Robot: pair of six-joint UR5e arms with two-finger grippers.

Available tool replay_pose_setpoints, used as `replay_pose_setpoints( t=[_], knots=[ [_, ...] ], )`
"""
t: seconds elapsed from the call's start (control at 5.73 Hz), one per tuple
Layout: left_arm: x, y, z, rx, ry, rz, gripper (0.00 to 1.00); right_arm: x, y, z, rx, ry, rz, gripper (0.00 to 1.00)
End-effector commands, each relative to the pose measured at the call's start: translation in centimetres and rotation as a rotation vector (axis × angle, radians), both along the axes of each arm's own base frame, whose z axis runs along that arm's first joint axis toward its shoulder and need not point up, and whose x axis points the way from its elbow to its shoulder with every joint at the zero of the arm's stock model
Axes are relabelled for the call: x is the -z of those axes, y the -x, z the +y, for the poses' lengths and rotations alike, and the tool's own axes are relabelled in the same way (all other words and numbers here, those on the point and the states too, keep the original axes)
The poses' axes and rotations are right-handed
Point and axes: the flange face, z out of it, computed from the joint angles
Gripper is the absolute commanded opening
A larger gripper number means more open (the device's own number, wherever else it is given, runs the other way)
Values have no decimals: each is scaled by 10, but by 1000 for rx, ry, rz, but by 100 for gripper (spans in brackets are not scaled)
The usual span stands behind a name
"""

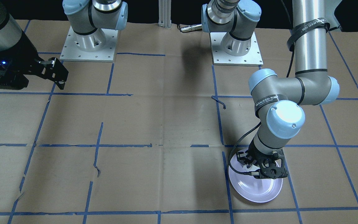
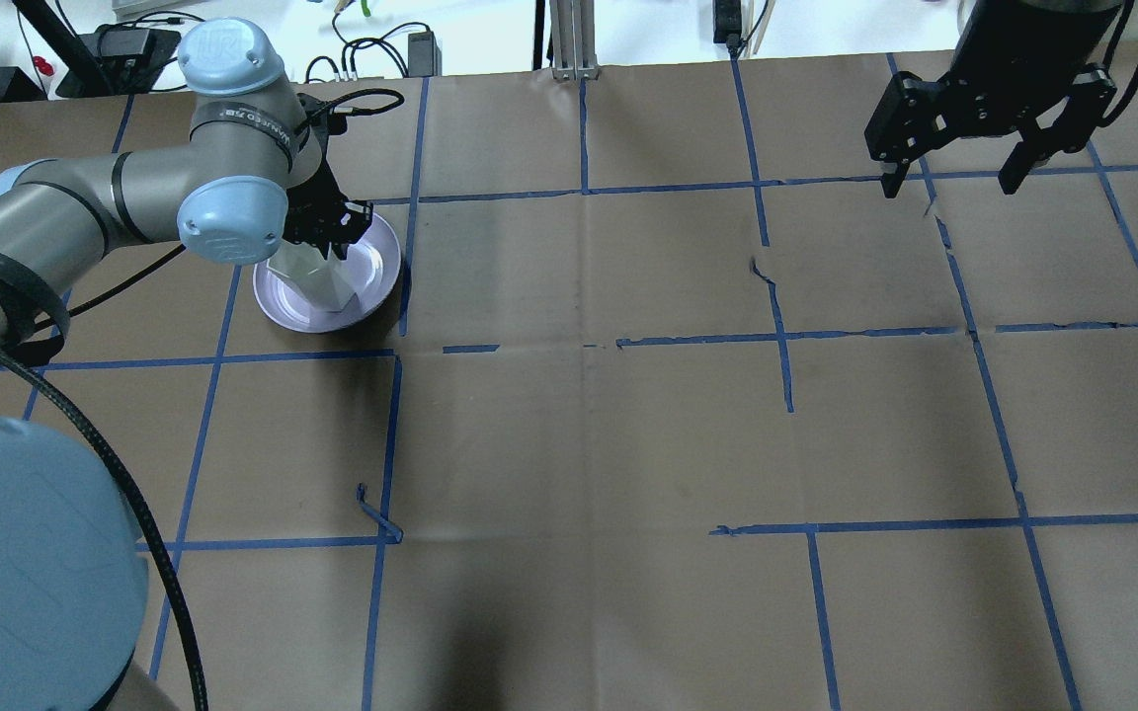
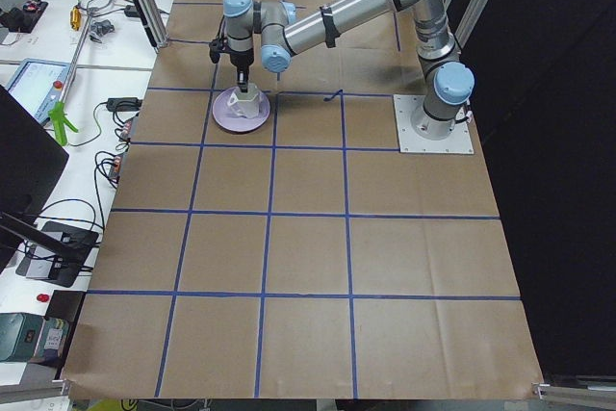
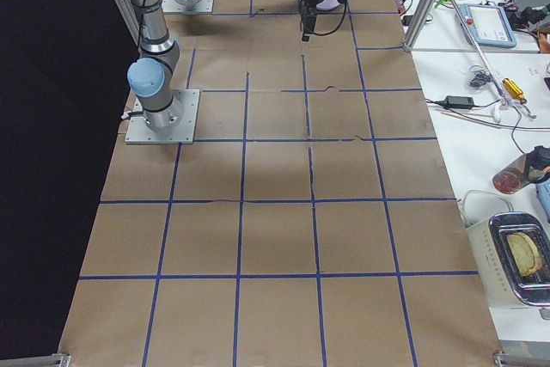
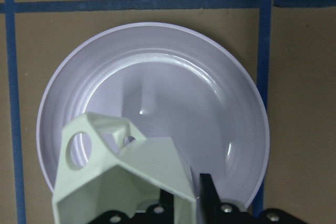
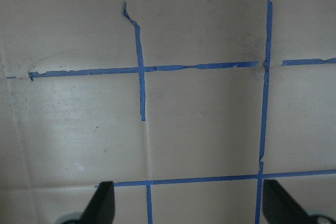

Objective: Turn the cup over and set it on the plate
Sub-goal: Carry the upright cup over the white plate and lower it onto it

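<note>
Overhead exterior shows us the left gripper (image 2: 332,235) opening to let go of the white faceted cup (image 2: 315,279), which is within the rim of the lavender plate (image 2: 376,276) at the far left of the paper-covered table (image 2: 579,444), just beside a blue tape line (image 2: 405,296). From the left wrist camera we see one dark finger (image 5: 207,198) pressed against the cup's wall, the angular handle (image 5: 100,123) on the side away from that finger, and the plate's glossy well beyond. Whether the cup's base touches the plate we cannot tell. The right gripper (image 2: 949,183) hangs well apart over bare paper at the far right, its fingers spread wide
</note>
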Motion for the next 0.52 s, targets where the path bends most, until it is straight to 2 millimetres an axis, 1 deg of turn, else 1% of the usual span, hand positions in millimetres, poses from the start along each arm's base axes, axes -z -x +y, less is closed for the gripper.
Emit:
replay_pose_setpoints(
  t=[0.0, 0.17, 0.35],
  knots=[
    [-30, -1, 5, -7, -30, -1, 100, 0, 0, 0, 0, 0, 0, 100],
    [-73, 1, 14, -56, -87, 6, 100, 0, 0, 0, 0, 0, 0, 100],
    [-119, 13, 28, -103, -133, 17, 100, 0, 0, 0, 0, 0, 0, 100]
  ],
)
